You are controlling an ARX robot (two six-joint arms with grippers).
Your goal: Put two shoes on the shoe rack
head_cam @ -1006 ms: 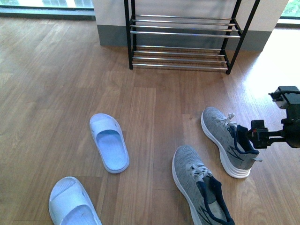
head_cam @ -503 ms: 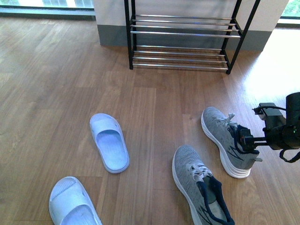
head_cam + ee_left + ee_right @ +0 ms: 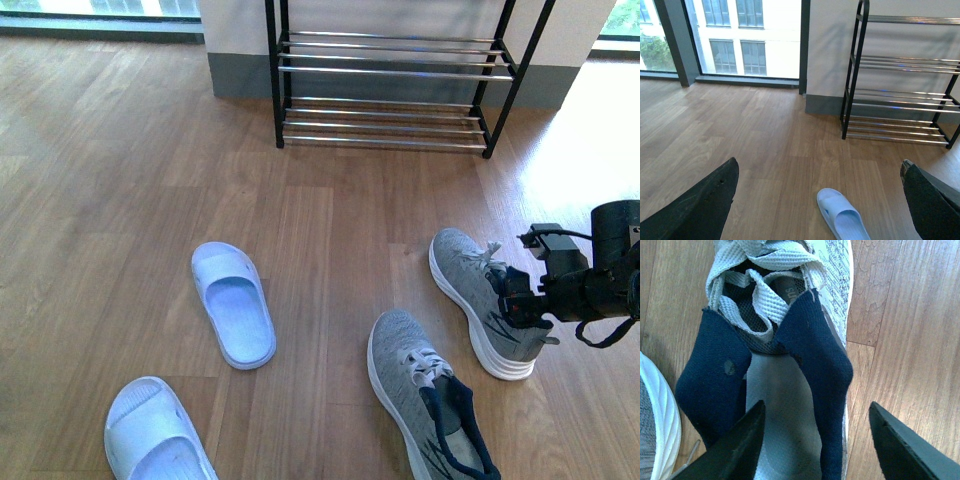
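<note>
The right fingers (image 3: 735,450) are closing astride the navy heel collar of a grey sneaker (image 3: 480,295), gripping nothing. The left fingers (image 3: 695,210) gape empty. The sneaker lies on the wooden floor (image 3: 120,180), well short of the shoe rack (image 3: 385,90).

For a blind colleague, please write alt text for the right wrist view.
The right gripper, open, hangs above the heel opening of a grey sneaker with navy lining; one finger is over the shoe, the other over the wooden floor beside it.

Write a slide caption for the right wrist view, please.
Open right gripper straddling one side of the navy collar of a grey sneaker on the wood floor.
</note>
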